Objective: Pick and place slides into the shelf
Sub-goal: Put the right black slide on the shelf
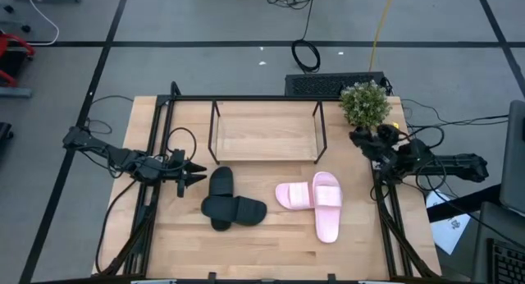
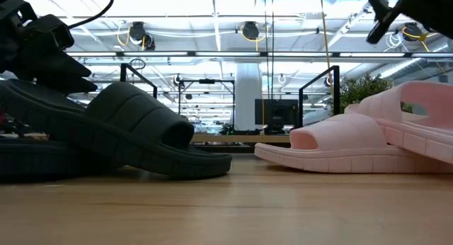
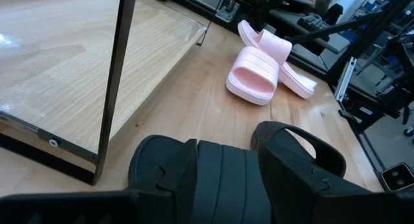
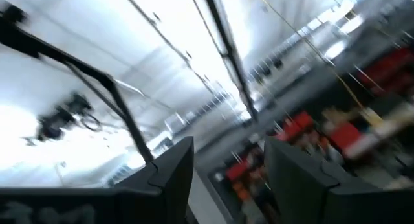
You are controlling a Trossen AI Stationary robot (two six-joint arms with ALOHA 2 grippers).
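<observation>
- left gripper: dark fingers apart, empty, just beside the matte black slides; one lies across the other
- right gripper: fingers apart, empty, near the potted plant
- pale pink slides: ribbed straps, touching in an l
- shelf: thin black rods, light wooden board, beyond all four

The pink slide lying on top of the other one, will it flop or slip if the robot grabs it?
The pink slide looks thick and molded, so probably stiff and light. It rests across its partner, so it may slide off when nudged.
</observation>
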